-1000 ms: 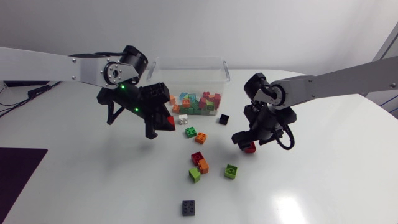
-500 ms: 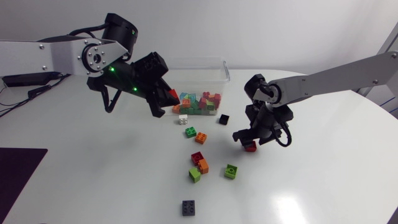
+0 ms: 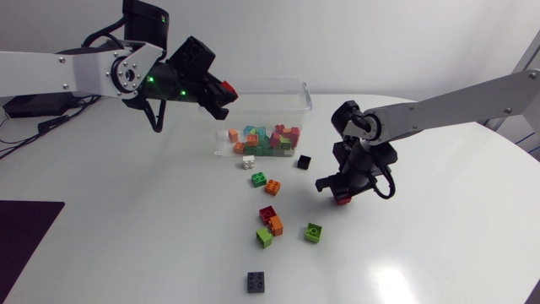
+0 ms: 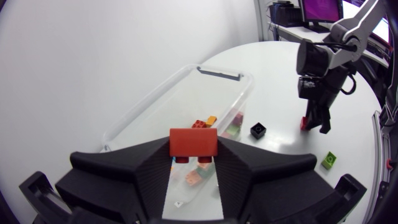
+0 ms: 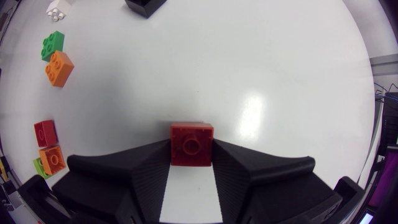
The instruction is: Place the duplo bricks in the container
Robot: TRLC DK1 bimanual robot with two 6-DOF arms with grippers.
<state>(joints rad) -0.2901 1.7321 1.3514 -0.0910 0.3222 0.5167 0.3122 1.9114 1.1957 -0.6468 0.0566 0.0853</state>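
My left gripper (image 3: 219, 90), upper left of the frame, pinches a red brick (image 4: 193, 143) at the container (image 3: 305, 89) edge. My right gripper (image 3: 341, 195), right of middle, pinches the other red brick (image 5: 191, 144) on the table (image 3: 439, 236).

Container (image 3: 253, 82): clear plastic, glossy, walls see-through.
Left red brick (image 4: 193, 142), right red brick (image 5: 191, 144): hard moulded plastic, smooth, slight sheen.
Loose bricks (image 3: 276, 225): same plastic.
Left gripper (image 4: 193, 152), right gripper (image 5: 191, 149): matt black, plastic-looking.
Table (image 3: 439, 245): white, smooth, semi-gloss, glare patch.
Arm links (image 3: 51, 72): silver-grey, satin, metal-looking.
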